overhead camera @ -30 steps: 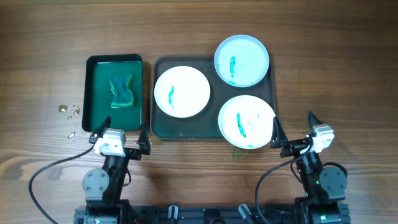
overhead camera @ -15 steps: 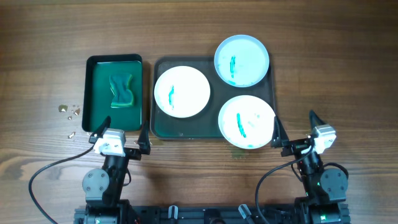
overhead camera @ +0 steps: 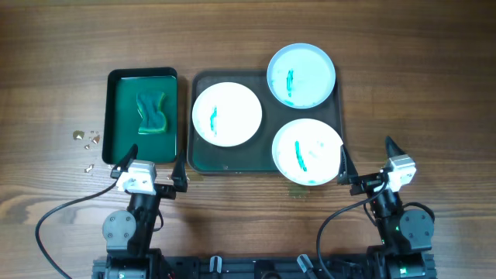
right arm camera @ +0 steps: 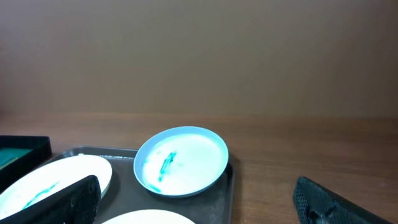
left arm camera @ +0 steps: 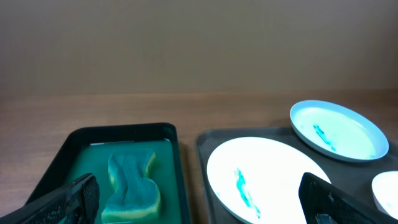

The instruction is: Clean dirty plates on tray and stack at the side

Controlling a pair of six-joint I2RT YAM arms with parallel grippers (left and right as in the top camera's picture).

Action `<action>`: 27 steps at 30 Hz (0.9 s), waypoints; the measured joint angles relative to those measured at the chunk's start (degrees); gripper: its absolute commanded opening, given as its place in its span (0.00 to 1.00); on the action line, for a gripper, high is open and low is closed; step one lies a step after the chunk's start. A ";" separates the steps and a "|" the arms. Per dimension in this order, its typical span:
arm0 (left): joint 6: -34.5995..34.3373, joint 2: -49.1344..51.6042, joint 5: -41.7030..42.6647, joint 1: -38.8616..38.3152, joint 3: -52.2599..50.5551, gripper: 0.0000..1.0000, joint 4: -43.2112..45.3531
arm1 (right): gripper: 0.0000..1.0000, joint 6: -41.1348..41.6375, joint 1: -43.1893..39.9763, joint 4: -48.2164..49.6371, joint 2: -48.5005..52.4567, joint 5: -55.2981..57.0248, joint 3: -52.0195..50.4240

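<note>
Plates (overhead camera: pixel 227 115), three, all green-streaked, lie uncleaned on the big tray (overhead camera: pixel 203 159). At far left the sponge (overhead camera: pixel 152 113) lies in its small tray (overhead camera: pixel 114 101), just ahead of the left gripper (overhead camera: pixel 155 157), presumably for wiping. That gripper is spread and empty. The right gripper (overhead camera: pixel 366 147), also spread and empty, faces the plates.

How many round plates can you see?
3. One round white plate lies on the left of the large dark-green metal tray, a pale-blue plate at its far right corner, a second white plate at its near right corner, overhanging the rim. None looks hidden.
</note>
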 measured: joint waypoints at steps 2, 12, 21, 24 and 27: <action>0.00 0.02 0.00 0.00 0.04 1.00 0.00 | 1.00 0.00 0.00 -0.09 1.07 -0.20 0.87; 0.00 4.50 0.00 0.00 9.75 1.00 -6.47 | 1.00 -1.14 0.00 -1.40 20.70 -4.26 16.65; -1.14 25.94 0.00 0.00 32.48 1.00 -21.84 | 1.00 -4.90 0.00 -24.50 45.79 -8.79 42.86; -2.97 36.02 0.00 0.00 43.25 1.00 -30.05 | 1.00 -6.32 0.00 -33.77 53.62 -9.62 52.11; -4.55 46.66 -0.02 0.00 54.99 1.00 -39.78 | 1.00 -7.32 0.00 -44.89 61.92 -10.01 62.12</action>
